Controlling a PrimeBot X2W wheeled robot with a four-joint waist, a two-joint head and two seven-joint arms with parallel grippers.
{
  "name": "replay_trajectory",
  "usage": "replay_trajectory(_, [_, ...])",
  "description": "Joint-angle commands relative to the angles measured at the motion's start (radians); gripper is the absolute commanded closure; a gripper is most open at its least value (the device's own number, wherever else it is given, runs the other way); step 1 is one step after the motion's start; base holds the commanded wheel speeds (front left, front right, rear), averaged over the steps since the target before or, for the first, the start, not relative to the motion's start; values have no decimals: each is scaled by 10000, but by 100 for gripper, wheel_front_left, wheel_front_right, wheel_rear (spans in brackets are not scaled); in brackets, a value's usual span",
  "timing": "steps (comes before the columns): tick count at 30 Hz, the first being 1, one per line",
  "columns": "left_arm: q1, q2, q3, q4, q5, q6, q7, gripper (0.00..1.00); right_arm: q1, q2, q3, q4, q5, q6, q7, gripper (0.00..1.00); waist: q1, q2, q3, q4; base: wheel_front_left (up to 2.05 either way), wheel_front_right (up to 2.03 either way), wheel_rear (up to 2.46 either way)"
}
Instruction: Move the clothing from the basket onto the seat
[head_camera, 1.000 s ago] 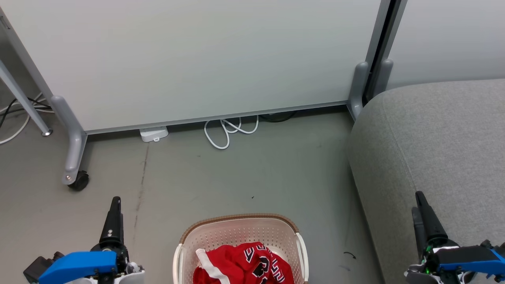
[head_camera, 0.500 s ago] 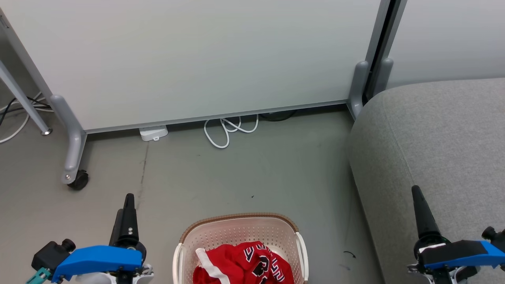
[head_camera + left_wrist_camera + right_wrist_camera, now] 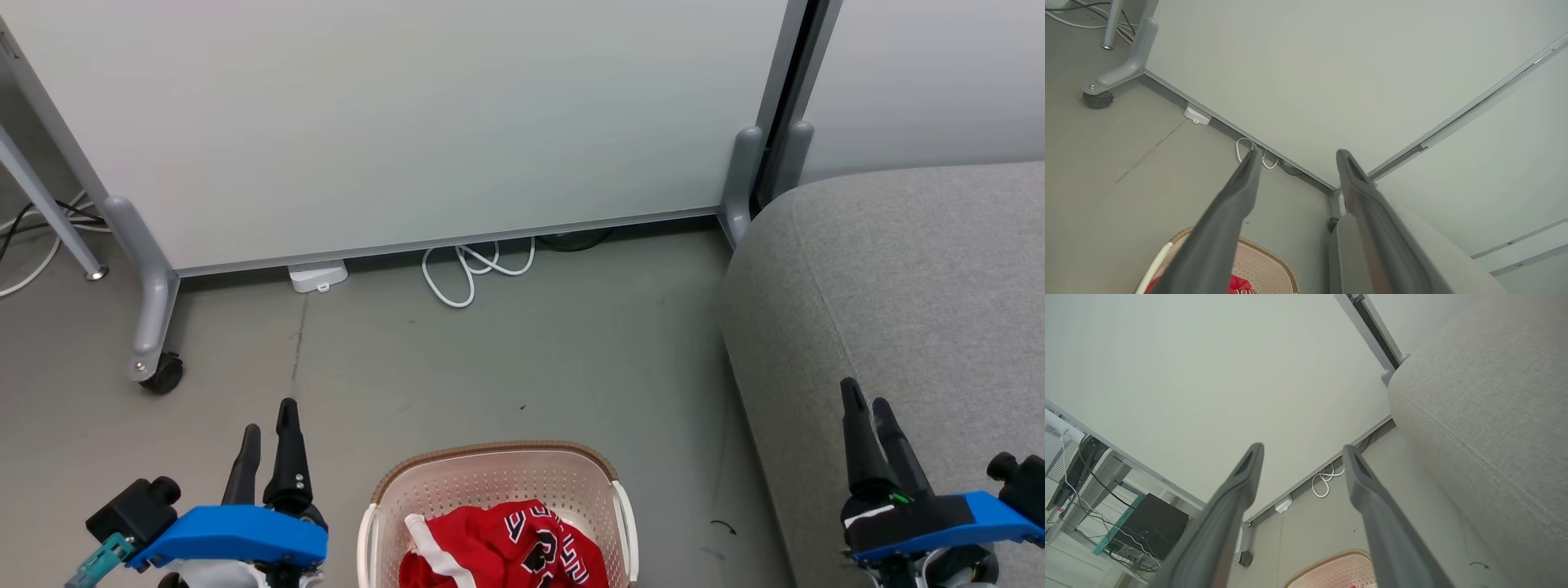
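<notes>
Grey floor (image 3: 522,359), pale wheeled partition (image 3: 408,122), white cable (image 3: 478,263) coiled beneath it

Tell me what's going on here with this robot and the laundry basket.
A two-armed robot is getting ready to unload laundry. The red clothing lies untouched in the basket, which sits on the floor in front of it. The left tool hovers open to the basket's left. The right tool hovers open over the edge of the grey seat. Neither holds anything yet.
</notes>
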Motion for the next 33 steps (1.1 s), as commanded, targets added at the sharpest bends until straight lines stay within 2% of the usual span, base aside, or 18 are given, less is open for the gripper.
replay_trajectory(1, [-249, 99, -43, -105, 276, 30, -82, 0, -71, -72, 6, -163, -303, 19, -81, 0, 0, -1, -5, 4, 0, 0, 0])
replay_trajectory(14, [-227, 232, -386, -45, 2031, 264, -482, 0, -26, -85, 51, -109, -2196, 21, -486, 0, 0, -1, -40, 22, 0, 0, 0])
replay_trajectory(33, [-234, 384, -822, -50, 4062, 488, -988, 0, -63, -102, 146, 74, -4319, 25, -978, 0, -1, -1, -49, -1, 0, 0, 0])
